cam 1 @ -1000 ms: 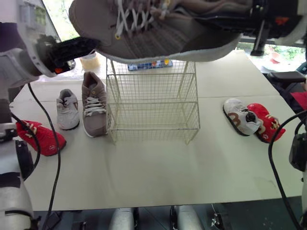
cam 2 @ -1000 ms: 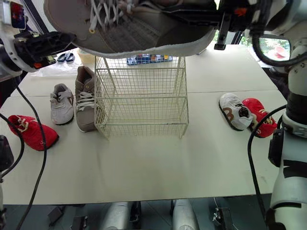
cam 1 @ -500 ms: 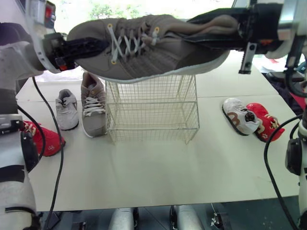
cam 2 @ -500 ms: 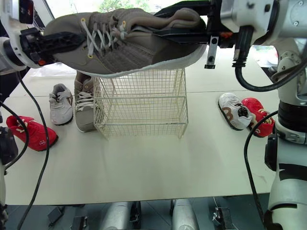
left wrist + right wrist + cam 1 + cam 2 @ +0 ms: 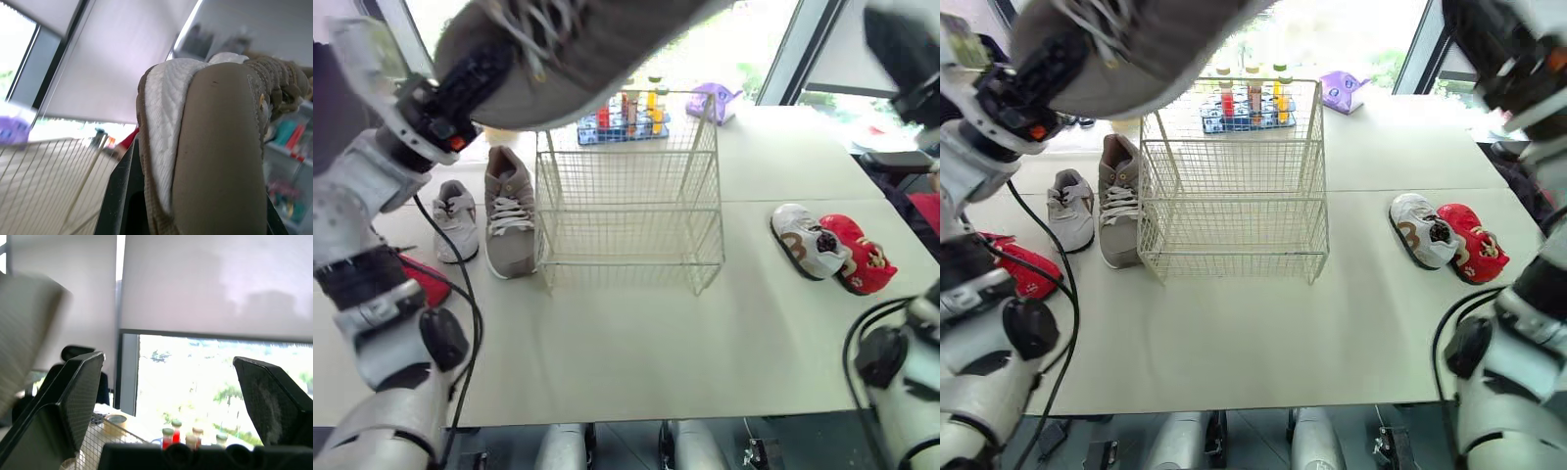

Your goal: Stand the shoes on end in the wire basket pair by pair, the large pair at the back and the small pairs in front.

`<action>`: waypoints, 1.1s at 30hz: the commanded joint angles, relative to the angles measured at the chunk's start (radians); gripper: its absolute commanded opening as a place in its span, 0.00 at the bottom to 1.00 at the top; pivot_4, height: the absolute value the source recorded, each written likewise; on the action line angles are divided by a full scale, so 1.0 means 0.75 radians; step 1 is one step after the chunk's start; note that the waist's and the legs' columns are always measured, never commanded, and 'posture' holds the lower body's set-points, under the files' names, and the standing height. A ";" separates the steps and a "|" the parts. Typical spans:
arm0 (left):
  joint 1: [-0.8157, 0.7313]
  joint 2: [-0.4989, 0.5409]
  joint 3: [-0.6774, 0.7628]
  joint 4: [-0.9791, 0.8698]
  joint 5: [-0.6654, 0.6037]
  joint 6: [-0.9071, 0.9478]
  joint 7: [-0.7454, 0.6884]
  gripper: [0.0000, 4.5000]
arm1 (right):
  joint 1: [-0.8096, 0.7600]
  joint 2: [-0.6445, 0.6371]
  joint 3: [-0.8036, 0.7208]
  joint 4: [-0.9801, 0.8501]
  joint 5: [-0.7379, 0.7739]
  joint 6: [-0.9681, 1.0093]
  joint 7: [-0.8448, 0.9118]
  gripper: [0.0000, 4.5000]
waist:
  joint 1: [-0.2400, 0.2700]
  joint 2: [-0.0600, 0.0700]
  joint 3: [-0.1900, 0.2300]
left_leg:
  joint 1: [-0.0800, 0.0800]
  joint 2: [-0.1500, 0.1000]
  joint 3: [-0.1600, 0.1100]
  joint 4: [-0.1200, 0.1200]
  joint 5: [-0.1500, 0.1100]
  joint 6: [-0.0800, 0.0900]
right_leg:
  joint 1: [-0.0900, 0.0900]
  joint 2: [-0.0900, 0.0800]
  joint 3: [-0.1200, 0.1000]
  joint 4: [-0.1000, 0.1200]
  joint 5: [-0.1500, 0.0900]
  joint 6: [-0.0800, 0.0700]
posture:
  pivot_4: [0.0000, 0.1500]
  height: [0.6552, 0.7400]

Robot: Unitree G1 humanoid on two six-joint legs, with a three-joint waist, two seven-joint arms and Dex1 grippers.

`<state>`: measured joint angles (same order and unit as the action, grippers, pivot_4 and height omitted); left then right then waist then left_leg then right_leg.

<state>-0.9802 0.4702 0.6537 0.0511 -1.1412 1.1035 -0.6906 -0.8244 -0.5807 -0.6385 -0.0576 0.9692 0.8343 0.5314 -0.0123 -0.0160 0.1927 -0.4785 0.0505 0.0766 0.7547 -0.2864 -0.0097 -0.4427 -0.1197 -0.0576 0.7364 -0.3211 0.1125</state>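
The large grey-brown shoe (image 5: 587, 39) was held high above the wire basket (image 5: 626, 196), clamped at its toe by the left end effector (image 5: 470, 78). The right end effector (image 5: 168, 362) was spread wide, with nothing in it. The shoe's mate (image 5: 507, 220) lay on the worktop (image 5: 636, 343), just beside the basket. The shoe was judged light but long, soft in the upper and firm in the sole. Gripped by the toe alone, it could be expected to swing, and the loose laces might snag the wire. A hold across sole and upper was thought surest.
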 commanded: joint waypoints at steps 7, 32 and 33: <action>0.023 -0.293 -0.061 -0.253 -0.295 -0.235 0.405 0.16 | -0.116 0.337 0.219 -0.207 0.351 0.007 -0.273 0.99 | -0.002 0.006 0.002 | 0.000 -0.003 0.002 0.000 0.002 -0.001 | -0.002 0.004 0.001 0.003 0.001 0.001 | 1.00 0.15; 0.228 -0.321 -0.350 -0.246 -0.296 -0.408 0.439 0.16 | -0.264 0.392 0.463 -0.229 0.325 -0.167 -0.247 0.94 | 0.001 0.004 0.002 | -0.002 -0.004 0.002 -0.001 0.002 0.001 | -0.002 0.005 0.000 0.000 0.001 0.001 | 1.00 0.15; 0.231 -0.320 -0.355 -0.246 -0.296 -0.413 0.439 0.16 | -0.262 0.391 0.466 -0.229 0.323 -0.169 -0.249 0.87 | 0.001 0.004 0.002 | -0.002 -0.004 0.002 -0.001 0.002 0.001 | -0.002 0.005 0.000 0.000 0.001 0.001 | 1.00 0.15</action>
<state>-0.7993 0.2239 0.4072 -0.0945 -1.3740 0.8069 -0.3540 -0.9985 -0.2925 -0.2949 -0.1928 1.1972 0.7271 0.3397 -0.0119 -0.0131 0.1939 -0.4800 0.0472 0.0783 0.7542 -0.2851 -0.0092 -0.4439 -0.1162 -0.0576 0.7360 -0.3203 0.1136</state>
